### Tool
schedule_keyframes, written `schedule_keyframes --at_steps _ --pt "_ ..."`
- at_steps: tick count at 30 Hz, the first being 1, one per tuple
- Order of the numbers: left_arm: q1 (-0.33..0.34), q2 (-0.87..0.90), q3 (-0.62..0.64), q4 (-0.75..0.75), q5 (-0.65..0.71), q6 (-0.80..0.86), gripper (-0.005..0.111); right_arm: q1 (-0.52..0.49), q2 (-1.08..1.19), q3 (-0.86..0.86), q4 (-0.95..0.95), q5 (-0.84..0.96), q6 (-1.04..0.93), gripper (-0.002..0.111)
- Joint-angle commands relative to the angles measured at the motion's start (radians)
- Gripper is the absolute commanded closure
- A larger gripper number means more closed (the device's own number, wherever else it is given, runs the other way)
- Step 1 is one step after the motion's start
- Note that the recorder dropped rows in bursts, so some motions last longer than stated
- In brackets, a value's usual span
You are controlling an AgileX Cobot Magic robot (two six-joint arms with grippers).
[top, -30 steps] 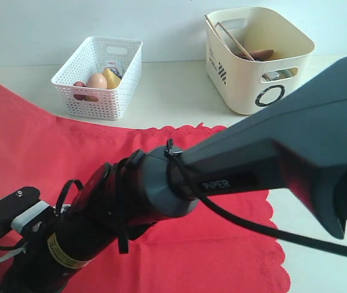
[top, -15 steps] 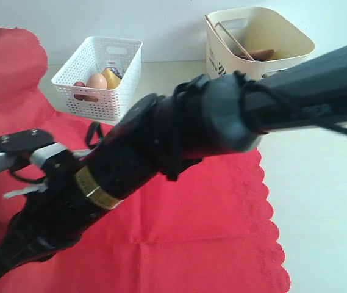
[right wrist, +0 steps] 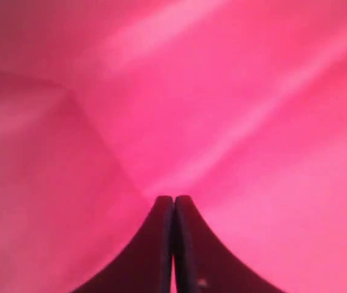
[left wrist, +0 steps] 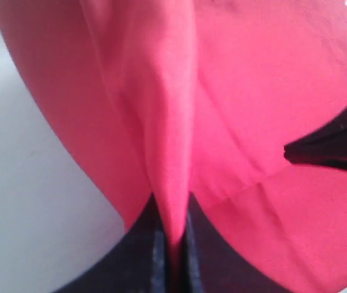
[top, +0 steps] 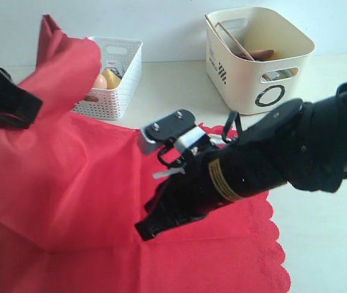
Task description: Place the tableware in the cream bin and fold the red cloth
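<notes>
- Left of the cream bin (top: 246, 91) and nearer the camera, the red cloth (top: 179, 262) lies across the pale table (top: 173, 79). Its scalloped edge is near the bin's base but apart from it.
- Far to the bin's left, the left gripper (left wrist: 172, 207) is clamped on a bunched fold of the cloth. It holds that side up in the air, so a raised flap drapes down onto the flat part.
- Between that flap and the bin, the right gripper (top: 150, 227) reaches across the cloth with its jaws pressed tight together. Creases run to its tips, but no fabric is pinched between them.
- Inside the bin, thin wooden chopsticks (top: 225, 38) lean along its left side and a dark wooden spoon (top: 260, 55) lies beside them. The other contents are too hidden to name.
- Well to the bin's left stands a white lattice basket (top: 121, 91) holding an egg (top: 101, 81) and a lemon (top: 112, 77). The raised flap hides the basket's far side from the bin.
</notes>
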State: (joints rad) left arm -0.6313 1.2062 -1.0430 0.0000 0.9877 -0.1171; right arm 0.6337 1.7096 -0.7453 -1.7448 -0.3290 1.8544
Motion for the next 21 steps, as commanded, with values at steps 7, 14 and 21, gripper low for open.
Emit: schedule_keyframes --at_steps 7,14,21 --pt "-0.264 0.266 -0.004 0.0 -0.212 -0.094 0.106 -0.026 0.087 0.083 0.0 0.227 -0.001 0.108" --pt "-0.351 0.44 -0.004 0.0 -0.317 -0.152 0.106 -0.062 0.093 0.104 0.0 0.386 0.008 0.108" --pt "-0.377 0.481 -0.004 0.0 -0.377 -0.155 0.106 -0.233 -0.066 0.181 0.026 0.443 0.004 0.108"
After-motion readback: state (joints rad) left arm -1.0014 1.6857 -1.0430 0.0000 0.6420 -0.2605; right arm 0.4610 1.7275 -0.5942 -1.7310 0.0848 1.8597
